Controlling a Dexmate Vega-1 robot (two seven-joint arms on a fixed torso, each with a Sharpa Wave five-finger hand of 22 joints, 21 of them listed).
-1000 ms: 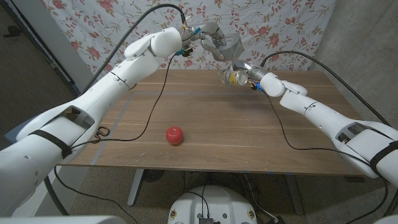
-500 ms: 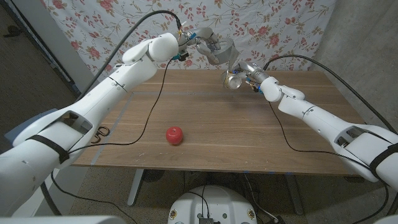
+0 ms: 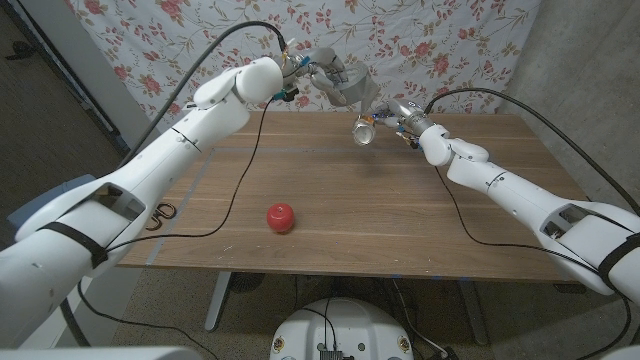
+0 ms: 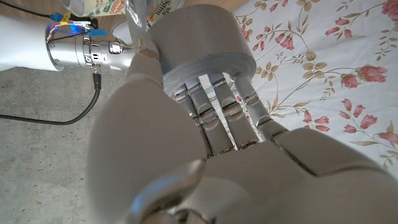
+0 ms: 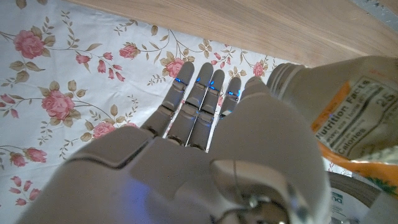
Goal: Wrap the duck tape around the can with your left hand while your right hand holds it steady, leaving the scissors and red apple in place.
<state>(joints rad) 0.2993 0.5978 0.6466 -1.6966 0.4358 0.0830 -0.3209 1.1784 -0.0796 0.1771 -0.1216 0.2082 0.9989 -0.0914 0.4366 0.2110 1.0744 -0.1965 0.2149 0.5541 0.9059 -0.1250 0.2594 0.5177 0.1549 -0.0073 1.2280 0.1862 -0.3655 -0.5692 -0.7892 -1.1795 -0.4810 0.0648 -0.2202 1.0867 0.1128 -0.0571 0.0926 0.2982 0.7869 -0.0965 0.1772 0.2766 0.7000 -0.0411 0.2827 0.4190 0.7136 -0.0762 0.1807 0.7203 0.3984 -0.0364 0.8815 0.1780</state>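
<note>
Can (image 3: 364, 130) hanging from the tape over the table's far edge, right hand (image 3: 392, 119) open beside it. Left hand (image 3: 335, 80) gripping tape roll (image 3: 358, 86) right above it. Apple (image 3: 281, 217) and scissors (image 3: 163, 213) sitting untouched.

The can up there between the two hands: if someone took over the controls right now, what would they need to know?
Left hand: holds the tape roll, raised over the table's far edge, right beside the can.
Right hand: open and empty, just beside the hanging can.
Apple sits near the table's front; scissors lie at its left edge. Neither is touched.
Done: both things picked up and brought together.
Left: the wrapping. I cannot tell how much tape is on the can yet.
</note>
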